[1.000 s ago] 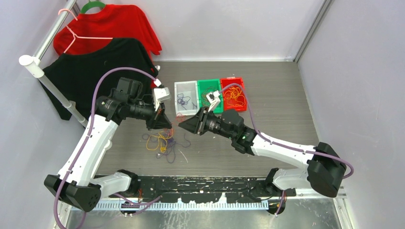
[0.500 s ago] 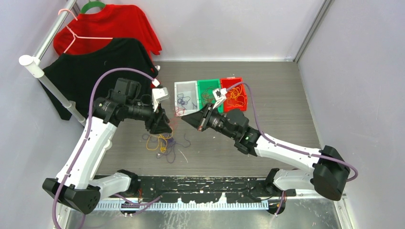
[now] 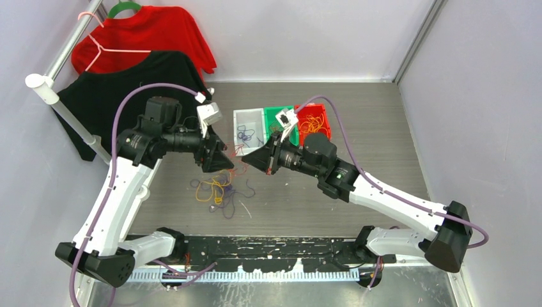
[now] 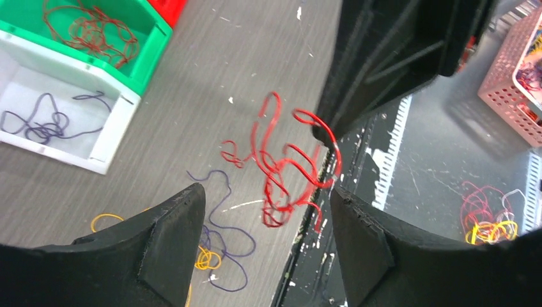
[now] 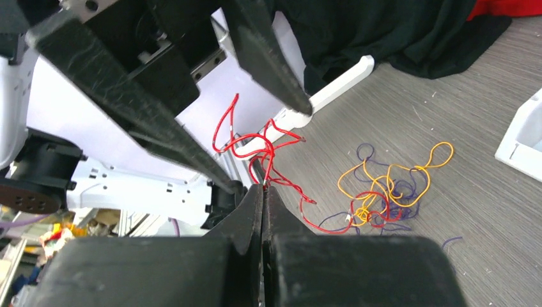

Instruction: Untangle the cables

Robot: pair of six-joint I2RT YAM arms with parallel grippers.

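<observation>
Cables [image 3: 217, 192] heaped loose toward the near edge of the surface [image 3: 383, 141], left of middle: orange and purple, thread-thin, looped. Red cable [image 4: 281, 173] lifted free above the heap, glossy, kinked into springy curls. Just handed over: left gripper [image 4: 265, 201] now released, jaws wide on either side of the strand without touching; right gripper [image 5: 263, 192] newly clenched on it. Means one strand separated from the tangle, probably ready for the bins [image 3: 248, 111] toward the far edge.

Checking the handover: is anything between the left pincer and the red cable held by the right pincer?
Nothing visible. The red cable hangs from the shut right pincer, in the gap of the open left pincer.
</observation>
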